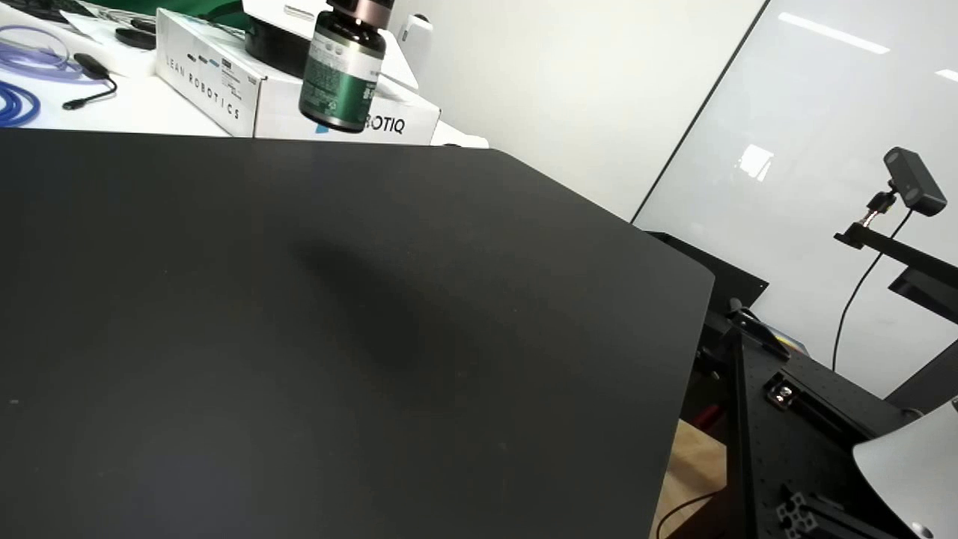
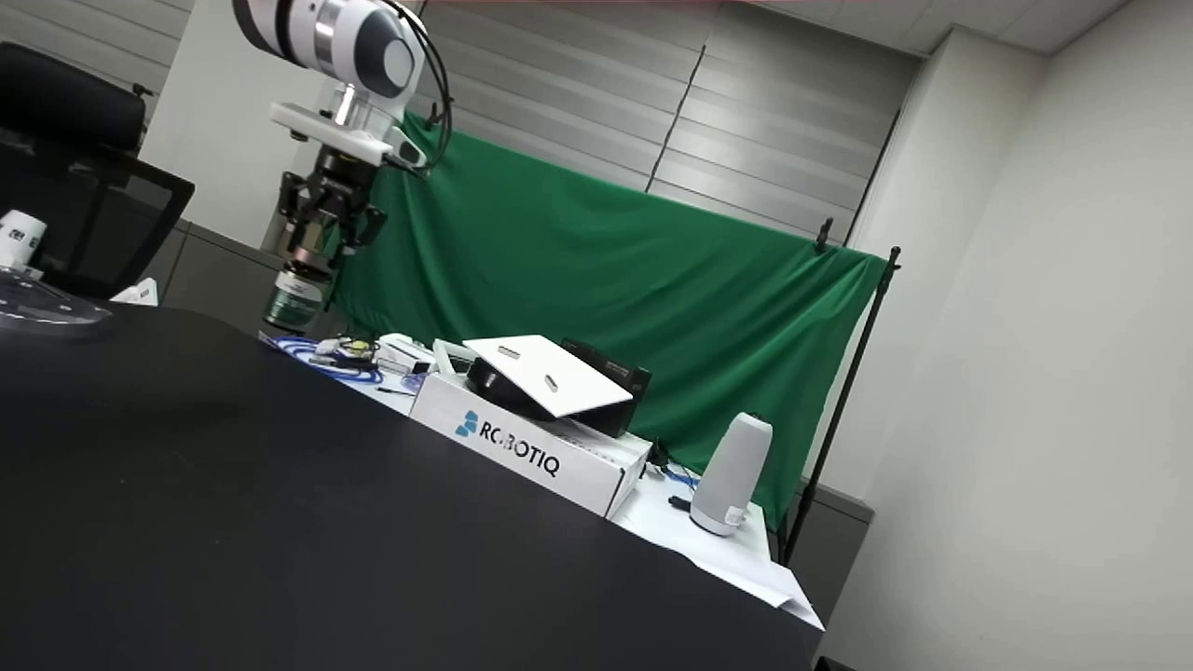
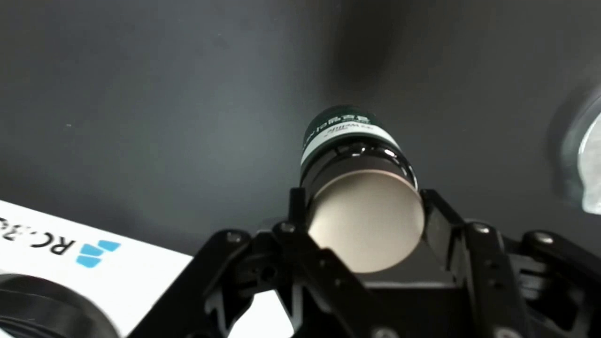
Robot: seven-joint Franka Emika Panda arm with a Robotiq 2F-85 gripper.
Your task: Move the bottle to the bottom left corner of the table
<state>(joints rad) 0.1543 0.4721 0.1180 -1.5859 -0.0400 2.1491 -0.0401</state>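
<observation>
The bottle [image 1: 340, 78] is small, dark glass with a green-and-white label; its cap looks beige on top. It hangs slightly tilted above the black table [image 1: 449, 374], with a shadow on the top below it. In an exterior view the bottle [image 2: 296, 300] is under my gripper [image 2: 317, 244], near the table's [image 2: 373, 540] far edge. In the wrist view my gripper [image 3: 362, 204] is shut on the bottle's [image 3: 347, 136] cap, one finger on each side. The gripper is out of view above the frame in the exterior view looking along the table.
A white printed box [image 1: 209, 78] stands beyond the table's edge on a cluttered white surface [image 1: 135, 105]; the box [image 2: 531, 447] carries a white plate. A clear round plastic dish [image 2: 47, 312] sits on the table and shows at the wrist view's right edge [image 3: 587, 159].
</observation>
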